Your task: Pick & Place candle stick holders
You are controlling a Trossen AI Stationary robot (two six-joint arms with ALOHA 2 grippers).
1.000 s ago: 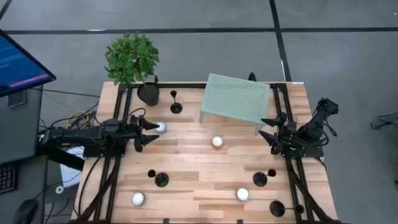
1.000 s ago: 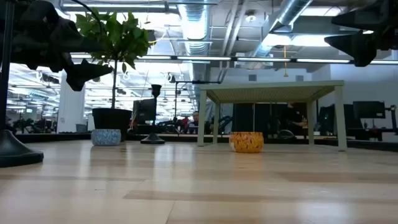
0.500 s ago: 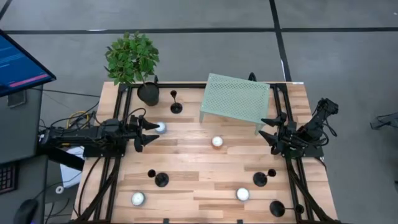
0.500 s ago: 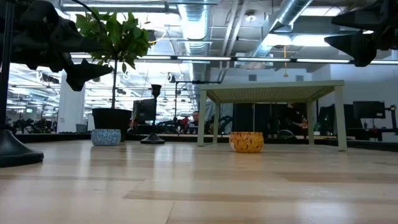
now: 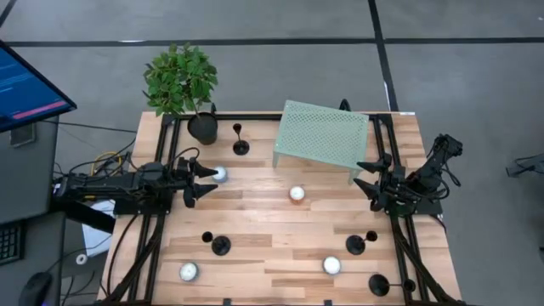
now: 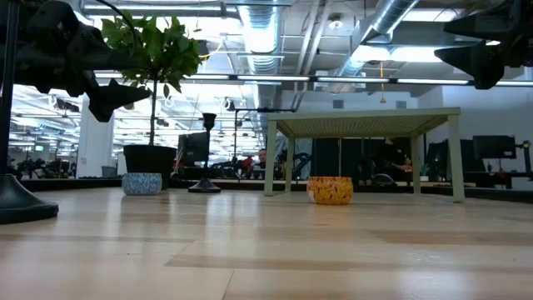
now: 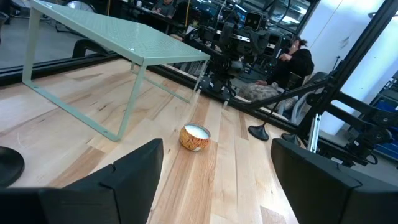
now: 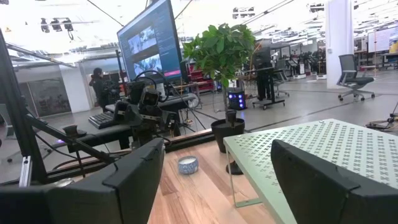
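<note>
Several black candle stick holders stand on their disc bases on the wooden table: one at the far side [image 5: 240, 141] next to the plant pot, also in the low view [image 6: 206, 152]; one near left [image 5: 218, 245]; two near right [image 5: 357, 244] [image 5: 380, 284]. My left gripper [image 5: 202, 180] hovers open and empty over the table's left side, its fingers pointing right. My right gripper [image 5: 367, 177] hovers open and empty at the right side, by the green table's leg. Neither touches a holder.
A green mesh side table [image 5: 321, 136] stands at the far right. A plant in a black pot [image 5: 202, 127] stands at the far left. Several tealights sit on the table: [image 5: 219, 174], [image 5: 297, 194], [image 5: 188, 272], [image 5: 331, 265]. A monitor [image 5: 25, 85] stands off the table's left.
</note>
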